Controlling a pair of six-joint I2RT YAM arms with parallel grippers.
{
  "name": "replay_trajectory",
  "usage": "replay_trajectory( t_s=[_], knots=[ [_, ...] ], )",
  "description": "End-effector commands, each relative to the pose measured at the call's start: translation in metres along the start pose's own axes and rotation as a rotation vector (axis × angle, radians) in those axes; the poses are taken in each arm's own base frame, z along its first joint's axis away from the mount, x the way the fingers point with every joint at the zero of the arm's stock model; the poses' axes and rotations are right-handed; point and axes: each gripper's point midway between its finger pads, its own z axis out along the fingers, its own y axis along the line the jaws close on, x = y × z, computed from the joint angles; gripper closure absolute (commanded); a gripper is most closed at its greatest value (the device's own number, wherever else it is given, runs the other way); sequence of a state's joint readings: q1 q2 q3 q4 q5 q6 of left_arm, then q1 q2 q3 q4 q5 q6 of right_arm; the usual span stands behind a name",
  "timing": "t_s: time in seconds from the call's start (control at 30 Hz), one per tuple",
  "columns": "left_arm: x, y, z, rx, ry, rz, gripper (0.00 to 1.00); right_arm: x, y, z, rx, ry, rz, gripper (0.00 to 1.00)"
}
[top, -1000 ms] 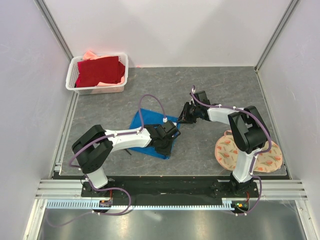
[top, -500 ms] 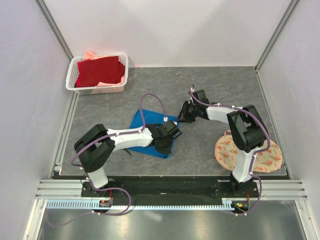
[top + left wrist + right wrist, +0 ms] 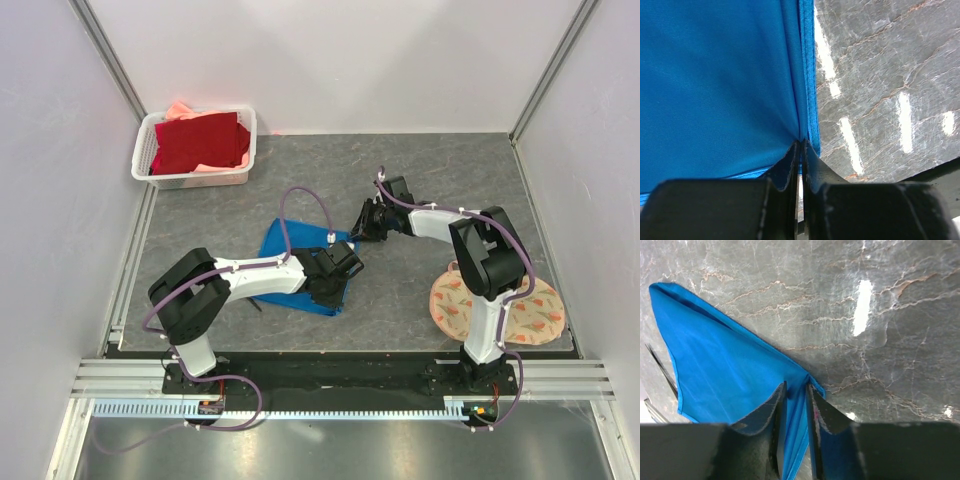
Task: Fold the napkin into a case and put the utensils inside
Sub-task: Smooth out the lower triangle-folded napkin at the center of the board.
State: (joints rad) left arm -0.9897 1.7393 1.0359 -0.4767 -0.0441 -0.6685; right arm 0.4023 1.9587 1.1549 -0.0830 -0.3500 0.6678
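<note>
Pinching: my left pincer [image 3: 801, 142] is pressed together on the napkin [image 3: 720, 75] hem, at the cloth's 4 o'clock edge seen from overhead
right pincer [image 3: 796, 386]: fingers a sliver apart, straddling the 2 o'clock corner, honestly can't tell if it's actually gripping
napkin spot: lying around the middle of the table [image 3: 430, 170]
utensil [image 3: 660, 364]: thin black stick poking out at the cloth's 8 o'clock side
</note>
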Motion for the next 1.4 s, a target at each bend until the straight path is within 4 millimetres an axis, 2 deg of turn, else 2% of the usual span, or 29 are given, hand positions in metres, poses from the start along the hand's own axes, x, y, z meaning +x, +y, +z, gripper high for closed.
replay_trajectory(
  t_s=[0.0, 0.1, 0.17, 0.23, 0.33, 0.53, 0.73, 0.97, 1.17, 1.27, 1.3, 1.33, 1.37],
  knots=[
    [-0.007, 0.000, -0.001, -0.016, -0.039, -0.007, 0.95, -0.011, 0.004, 0.003, 0.006, -0.029, -0.020, 0.78],
    [-0.010, 0.001, -0.007, -0.018, -0.059, -0.016, 0.98, -0.018, 0.019, -0.004, -0.018, -0.055, -0.045, 0.93],
    [-0.011, 0.000, -0.011, -0.013, -0.066, -0.018, 0.98, -0.022, 0.037, -0.012, -0.051, -0.061, -0.071, 0.98],
    [-0.012, 0.000, -0.014, -0.007, -0.074, -0.020, 0.98, -0.029, 0.052, -0.022, -0.077, -0.078, -0.087, 1.00],
    [-0.010, 0.000, -0.014, -0.003, -0.065, -0.021, 0.98, -0.035, 0.057, -0.033, -0.060, -0.108, -0.087, 1.00],
    [-0.008, 0.000, -0.013, 0.001, -0.055, -0.022, 0.98, -0.027, 0.045, -0.046, -0.010, -0.121, -0.077, 1.00],
    [-0.005, -0.001, -0.015, 0.010, -0.050, -0.019, 0.98, -0.015, 0.021, -0.039, 0.047, -0.098, -0.076, 1.00],
    [0.000, 0.003, -0.013, 0.006, -0.035, -0.010, 0.98, -0.012, -0.014, -0.038, 0.142, -0.103, -0.079, 1.00],
    [0.002, 0.001, -0.015, 0.021, -0.029, 0.000, 0.97, -0.006, -0.025, -0.038, 0.168, -0.094, -0.083, 1.00],
    [-0.001, -0.004, -0.022, 0.046, -0.041, 0.004, 0.88, -0.005, -0.029, -0.042, 0.191, -0.099, -0.094, 1.00],
    [-0.003, -0.005, -0.026, 0.055, -0.047, 0.005, 0.75, -0.005, -0.029, -0.043, 0.190, -0.100, -0.097, 0.99],
    [-0.009, -0.012, -0.034, 0.081, -0.068, 0.008, 0.70, -0.004, -0.028, -0.045, 0.189, -0.096, -0.095, 0.95],
    [-0.013, -0.015, -0.038, 0.095, -0.078, 0.012, 0.66, -0.003, -0.028, -0.046, 0.187, -0.091, -0.096, 0.82]
  ],
)
